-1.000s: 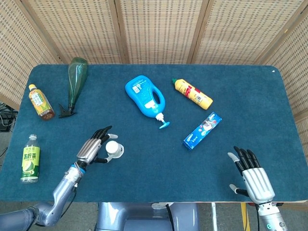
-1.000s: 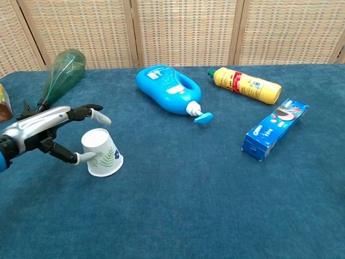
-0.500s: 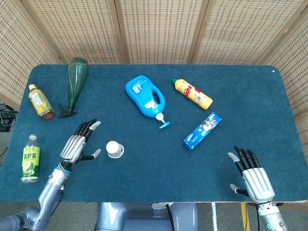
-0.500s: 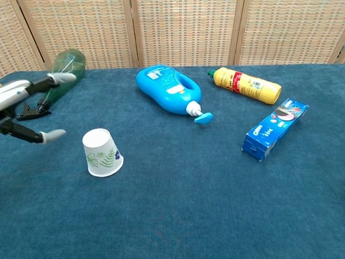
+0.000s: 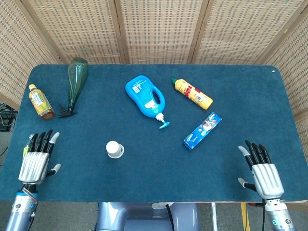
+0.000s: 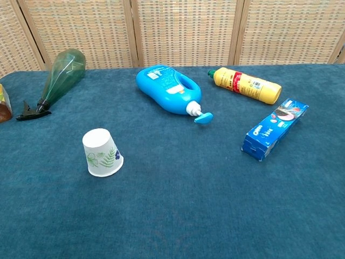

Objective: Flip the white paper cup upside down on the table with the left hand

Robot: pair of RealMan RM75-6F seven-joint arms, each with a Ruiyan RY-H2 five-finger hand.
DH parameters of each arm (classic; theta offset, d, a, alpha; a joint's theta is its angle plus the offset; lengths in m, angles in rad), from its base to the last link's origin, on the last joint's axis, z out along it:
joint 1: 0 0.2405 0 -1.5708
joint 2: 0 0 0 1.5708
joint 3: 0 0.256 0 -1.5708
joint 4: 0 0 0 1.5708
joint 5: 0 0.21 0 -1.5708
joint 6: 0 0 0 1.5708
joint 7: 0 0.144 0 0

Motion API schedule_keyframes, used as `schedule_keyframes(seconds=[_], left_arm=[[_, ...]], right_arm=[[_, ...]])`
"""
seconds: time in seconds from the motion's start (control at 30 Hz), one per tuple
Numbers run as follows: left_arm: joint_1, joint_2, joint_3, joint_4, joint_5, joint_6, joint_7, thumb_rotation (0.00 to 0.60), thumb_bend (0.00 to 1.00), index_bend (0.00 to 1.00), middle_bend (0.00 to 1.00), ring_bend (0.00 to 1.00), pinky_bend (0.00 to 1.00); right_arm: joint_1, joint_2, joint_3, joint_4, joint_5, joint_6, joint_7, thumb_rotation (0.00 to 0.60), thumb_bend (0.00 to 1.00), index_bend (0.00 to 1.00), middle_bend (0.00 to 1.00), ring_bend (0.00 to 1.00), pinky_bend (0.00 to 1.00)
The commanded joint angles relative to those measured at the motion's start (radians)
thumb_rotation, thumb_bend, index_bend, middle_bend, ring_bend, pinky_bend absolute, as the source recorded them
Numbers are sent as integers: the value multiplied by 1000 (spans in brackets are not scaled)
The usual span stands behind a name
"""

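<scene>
We observe the left hand (image 5: 36,161) at the near left table edge and the right hand (image 5: 262,173) at the near right edge, both empty with fingers spread. The white paper cup (image 6: 102,152) stands upside down on the blue table (image 5: 144,183), well apart from both hands. Beyond it lie the blue detergent jug (image 5: 145,96) and yellow bottle (image 5: 193,93).

The white paper cup (image 5: 114,149) (image 6: 102,152), printed with a green leaf, is set upside down, mouth on the blue counter (image 6: 183,205), now clear of the hands.
</scene>
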Motion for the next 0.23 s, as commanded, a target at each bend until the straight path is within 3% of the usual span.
schedule_keyframes(seconds=[0.03, 0.23], left_arm=[[38, 34, 20, -41, 14, 40, 25, 600, 162, 0, 0, 0, 0], [60, 56, 32, -50, 29, 26, -6, 600, 162, 0, 0, 0, 0]], right_arm=[[-1, -1, 1, 0, -4, 6, 0, 600, 65, 0, 0, 0, 0], [-6, -21, 2, 21, -36, 40, 0, 600, 66, 0, 0, 0, 0]])
